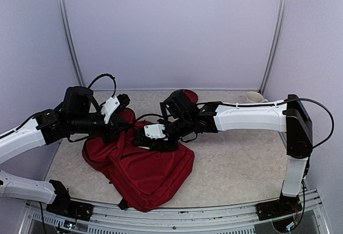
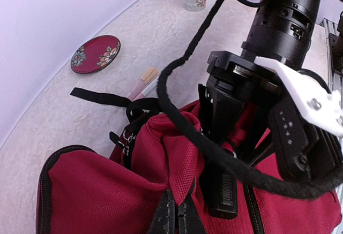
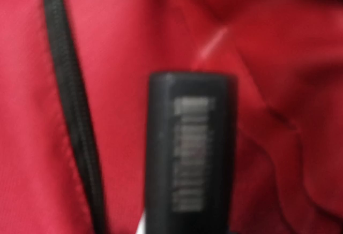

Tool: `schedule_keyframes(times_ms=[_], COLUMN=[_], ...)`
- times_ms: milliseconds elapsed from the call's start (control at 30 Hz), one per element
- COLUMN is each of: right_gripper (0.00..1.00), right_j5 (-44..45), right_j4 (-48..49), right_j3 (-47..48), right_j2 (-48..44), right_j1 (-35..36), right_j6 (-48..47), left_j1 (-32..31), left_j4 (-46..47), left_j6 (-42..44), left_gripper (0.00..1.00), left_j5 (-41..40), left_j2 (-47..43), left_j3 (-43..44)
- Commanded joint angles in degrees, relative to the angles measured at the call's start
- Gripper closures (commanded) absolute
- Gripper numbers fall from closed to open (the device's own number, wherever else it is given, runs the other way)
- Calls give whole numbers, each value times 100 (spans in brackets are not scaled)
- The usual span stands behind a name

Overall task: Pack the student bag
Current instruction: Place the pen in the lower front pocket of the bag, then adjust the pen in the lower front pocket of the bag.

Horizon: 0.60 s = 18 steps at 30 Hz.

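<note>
left gripper point(image 2: 176, 219) clamped on student bag point(image 1: 147, 172) fabric, right gripper point(image 1: 156, 143) just ahead, can't tell its opening; pens point(image 2: 141, 84) beyond not packed yet

The dark red cloth backpack point(image 1: 147, 172) is a matt, finely woven fabric that creases softly. Its black zip point(image 3: 75, 111) has a dull, toothed track, and its black straps point(image 2: 99, 96) are flat webbing. The pale bench point(image 1: 236, 159) looks like mottled stone, matt and slightly pebbled. A round red saucer with flower prints point(image 2: 95, 54) is glossy, like glazed ceramic. A black cable point(image 2: 182, 131) wears a rough braided sleeve. The black fingers point(image 3: 190, 153) look like matt plastic with a ribbed pad. The white arm shells point(image 1: 249, 117) are smooth plastic.
</note>
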Motion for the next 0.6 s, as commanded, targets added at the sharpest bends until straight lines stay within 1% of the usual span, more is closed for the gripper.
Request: schedule_keyframes(times_ms=[0, 67, 167, 267, 367, 433, 467, 533, 567], right_gripper=[47, 44, 42, 41, 43, 48, 52, 66, 71], right_j5=[931, 789, 61, -577, -758, -621, -497, -189, -64], right_j4=[-1010, -941, -761, -187, 284, 432, 455, 430, 433], right_j3=[256, 453, 616, 523, 400, 431, 494, 674, 724], right_j2=[-44, -123, -291, -491, -501, -352, -249, -17, 86], right_j1=[117, 161, 187, 184, 178, 175, 175, 180, 175], right_j6=[-88, 37, 232, 528, 861, 1122, 1282, 1620, 1724], left_j1=[10, 10, 10, 10, 10, 8, 18, 19, 19], left_j4=[461, 469, 467, 457, 459, 484, 490, 494, 487], left_j6=[67, 75, 60, 53, 47, 41, 34, 30, 20], left_gripper=[100, 100, 100, 100, 100, 100, 100, 100, 100], left_j5=[134, 133, 127, 101, 84, 85, 78, 82, 67], left_j2=[-117, -111, -72, -73, -100, -116, -117, -114, -113], left_j3=[91, 91, 99, 96, 100, 95, 98, 108, 109])
